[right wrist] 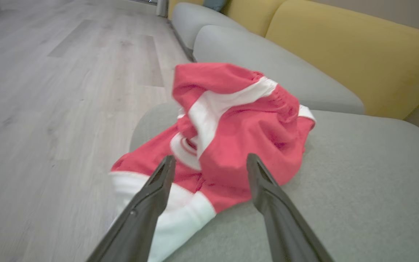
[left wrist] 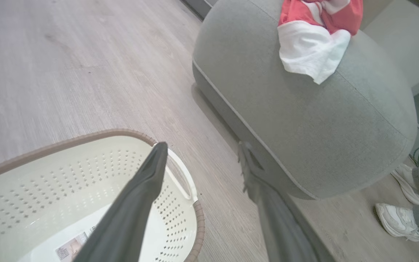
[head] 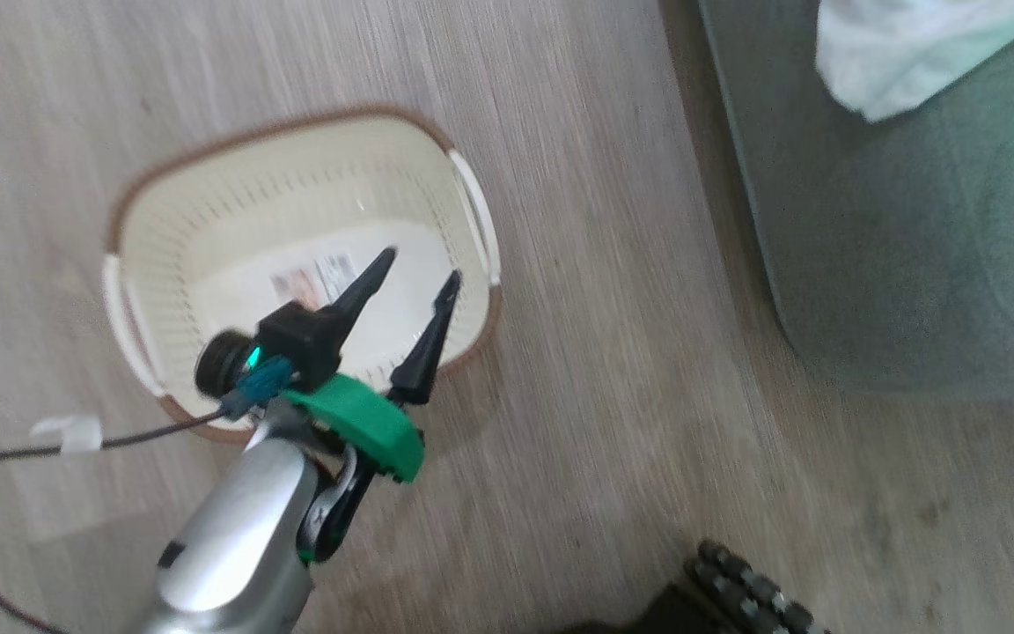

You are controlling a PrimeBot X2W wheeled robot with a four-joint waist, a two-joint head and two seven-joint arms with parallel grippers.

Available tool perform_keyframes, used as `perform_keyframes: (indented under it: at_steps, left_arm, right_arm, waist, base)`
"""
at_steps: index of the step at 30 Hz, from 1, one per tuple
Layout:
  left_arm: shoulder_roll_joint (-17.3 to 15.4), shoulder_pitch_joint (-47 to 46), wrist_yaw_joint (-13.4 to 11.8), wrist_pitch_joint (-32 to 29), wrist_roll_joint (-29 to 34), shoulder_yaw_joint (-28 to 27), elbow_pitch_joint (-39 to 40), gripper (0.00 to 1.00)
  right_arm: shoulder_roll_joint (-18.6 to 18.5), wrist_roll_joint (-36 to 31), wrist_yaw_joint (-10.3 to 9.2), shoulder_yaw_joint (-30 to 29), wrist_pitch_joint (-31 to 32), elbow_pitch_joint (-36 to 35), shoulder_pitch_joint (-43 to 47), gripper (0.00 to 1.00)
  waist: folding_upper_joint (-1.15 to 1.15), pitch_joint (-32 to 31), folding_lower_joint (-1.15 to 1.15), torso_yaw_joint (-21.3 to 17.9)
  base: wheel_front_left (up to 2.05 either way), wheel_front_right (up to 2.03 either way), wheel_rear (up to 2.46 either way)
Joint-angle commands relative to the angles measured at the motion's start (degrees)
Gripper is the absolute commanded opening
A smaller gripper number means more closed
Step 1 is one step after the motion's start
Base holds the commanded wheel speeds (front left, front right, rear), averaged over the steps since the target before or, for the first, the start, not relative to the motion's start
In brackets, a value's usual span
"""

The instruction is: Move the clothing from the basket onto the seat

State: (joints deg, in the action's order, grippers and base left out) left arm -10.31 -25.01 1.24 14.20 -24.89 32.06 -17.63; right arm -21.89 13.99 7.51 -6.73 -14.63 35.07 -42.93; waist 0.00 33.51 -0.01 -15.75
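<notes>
1. My left tool (head: 420, 268) hangs over the basket (head: 252, 202) with its two dark fingers spread apart and nothing between them.
2. The basket stands on the wooden floor (head: 604, 396), just to the left of the seat (left wrist: 304, 127) in the head view. Its perforated cream walls and the label sticker (head: 313, 280) on its bottom are in plain sight under the tool.
3. The clothing (right wrist: 238, 138) lies in a rumpled heap on the seat, near one rounded corner. A white panel of it hangs slightly over the edge there.
4. In the right wrist view I see a round white-ringed emblem (right wrist: 187, 145) among the red folds.
5. My right tool (right wrist: 210, 157) points at that heap with its fingers wide apart and grips nothing. I cannot tell whether the tips touch the fabric.
6. Beyond the seat, more grey cushions run along a yellow backrest (right wrist: 340, 54).
7. In the left wrist view, a person's white shoes (left wrist: 395, 220) stand on the floor beside the seat's far corner.
</notes>
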Motion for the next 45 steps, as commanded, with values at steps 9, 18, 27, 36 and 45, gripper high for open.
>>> perform_keyframes:
  at_steps: [9, 18, 27, 36, 45]
  left_arm:
    - [0.96, 8.2, 0.03, 0.78, -0.62, -14.19, -1.79, 1.0]
    - [2.23, 12.57, 0.94, 0.79, -0.35, -25.67, -5.71, 1.0]
    - [4.47, 15.73, 4.02, 0.79, 5.35, -32.25, -6.47, 1.0]
    - [6.24, 17.16, 5.55, 0.8, 8.83, -34.5, -4.54, 1.0]
    - [7.31, 18.98, 5.64, -0.1, 9.75, -32.23, -7.71, 0.0]
  right_arm:
    - [3.05, -1.47, -0.02, 6.02, -0.33, -14.46, 22.67, 1.0]
    - [12.88, -6.52, -0.02, 10.45, -0.36, -17.64, 30.65, 1.0]
    - [17.56, -8.61, -0.02, 7.51, -0.36, -17.46, 36.54, 1.0]
    - [18.72, -9.8, -0.02, 6.32, -0.37, -18.3, 37.71, 1.0]
    - [18.89, -9.94, 0.0, 5.11, 0.05, -14.94, 39.42, 0.0]
  waist:
    - [0.0, -19.66, 0.01, 10.67]
    - [0.0, -25.4, 0.01, 15.07]
    - [0.0, -29.71, 0.01, 18.14]
    - [0.0, -30.5, 0.01, 17.94]
    - [0.0, -30.52, 0.01, 17.57]
  base:
    - [0.0, 0.0, 0.0]
    - [0.0, 0.0, 0.0]
    - [0.0, 0.0, 0.0]
    - [0.0, 0.0, 0.0]
    - [0.0, 0.0, 0.0]
